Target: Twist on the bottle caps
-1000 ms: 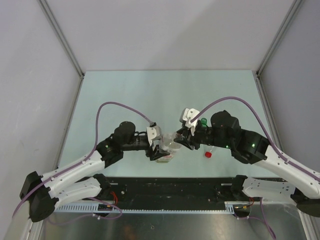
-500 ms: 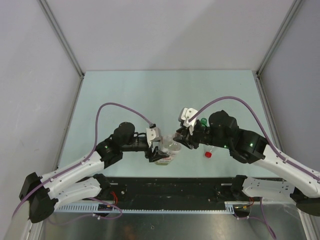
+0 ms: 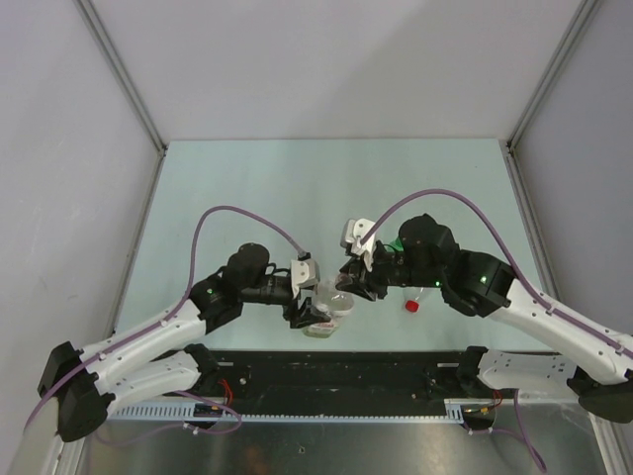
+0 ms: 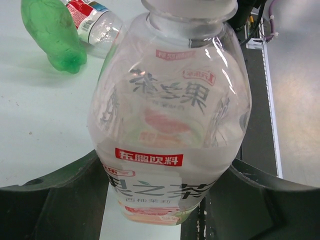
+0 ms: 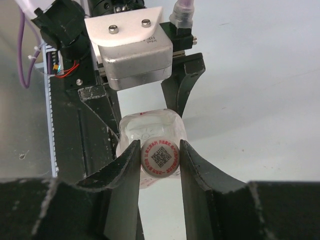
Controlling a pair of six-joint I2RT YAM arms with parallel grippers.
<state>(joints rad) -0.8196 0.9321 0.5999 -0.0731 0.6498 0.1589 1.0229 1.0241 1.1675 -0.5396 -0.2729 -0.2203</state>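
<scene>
Closest to the arms, the left hand (image 4: 160, 196) is closed around the lower body of the wide bottle (image 4: 170, 115), one finger on each side of the label. The bottle is tipped so its neck points at the other arm. The right hand (image 5: 159, 146) meets it there, its two fingers pinching the white cap (image 5: 161, 160) on the bottle mouth.

The main risk I see is in the twist. The bottle is thin, clear, glossy plastic with a rounded shoulder and a slick printed sleeve, so it may spin or cave in between the left fingers rather than resist the turn. The cap is small, round and short (there is not much rim to hold), so the right fingers could slide round it. If the cap and neck are not square to each other, the threads may cross and jam. I cannot tell how far the cap is seated.

Further out on the pale, smooth bench (image 3: 247, 188), the red cap (image 3: 411, 306) is on the slim bottle just beside the right arm. A swing of that arm could knock it away.

Beyond that, the green bottle (image 4: 52, 30) lies on its side, translucent and bumpy. Touching it is the slim bottle (image 4: 95, 22) with its red label. Both are round enough to roll.
</scene>
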